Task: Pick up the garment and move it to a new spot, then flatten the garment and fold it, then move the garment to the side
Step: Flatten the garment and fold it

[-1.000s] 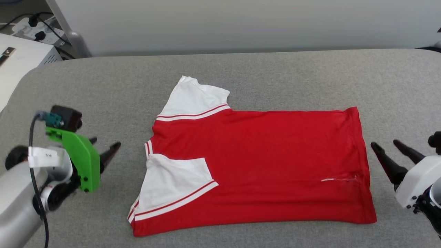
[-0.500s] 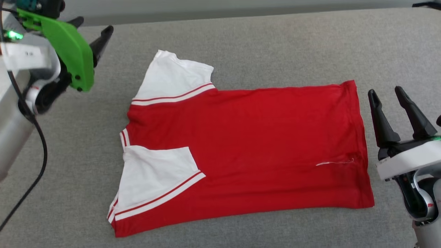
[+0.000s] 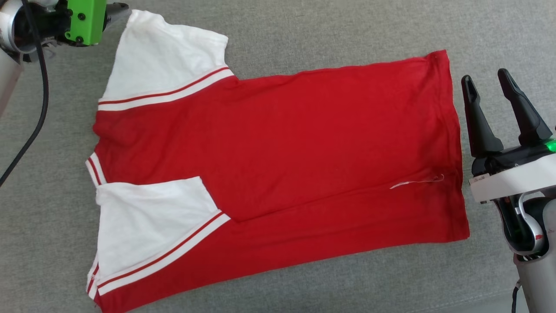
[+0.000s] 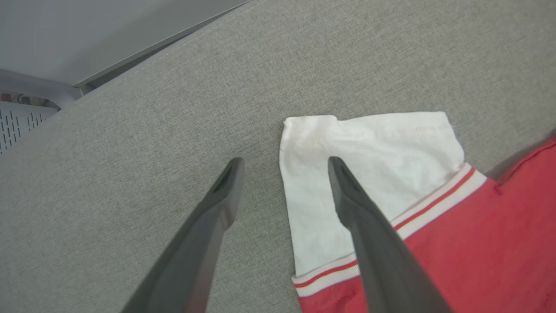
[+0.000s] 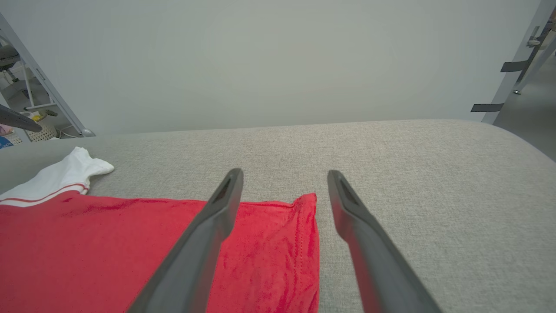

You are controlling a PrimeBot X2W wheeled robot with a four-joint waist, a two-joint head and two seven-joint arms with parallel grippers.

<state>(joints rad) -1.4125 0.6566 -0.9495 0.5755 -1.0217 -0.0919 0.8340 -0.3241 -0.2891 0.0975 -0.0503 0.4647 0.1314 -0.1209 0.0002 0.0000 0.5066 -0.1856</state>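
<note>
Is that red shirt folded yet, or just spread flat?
Partly folded. The red jersey-style shirt lies flat, its near white sleeve turned in over the body; the far sleeve sticks out.

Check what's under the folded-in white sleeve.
The folded-in sleeve lies on the red body of the jersey, which rests on the grey fabric surface. What the sleeve covers cannot be seen.

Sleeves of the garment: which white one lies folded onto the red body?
The near sleeve, at the head view's lower left, overlaps the red body; the far sleeve spreads on the cushion beside the left end effector.
</note>
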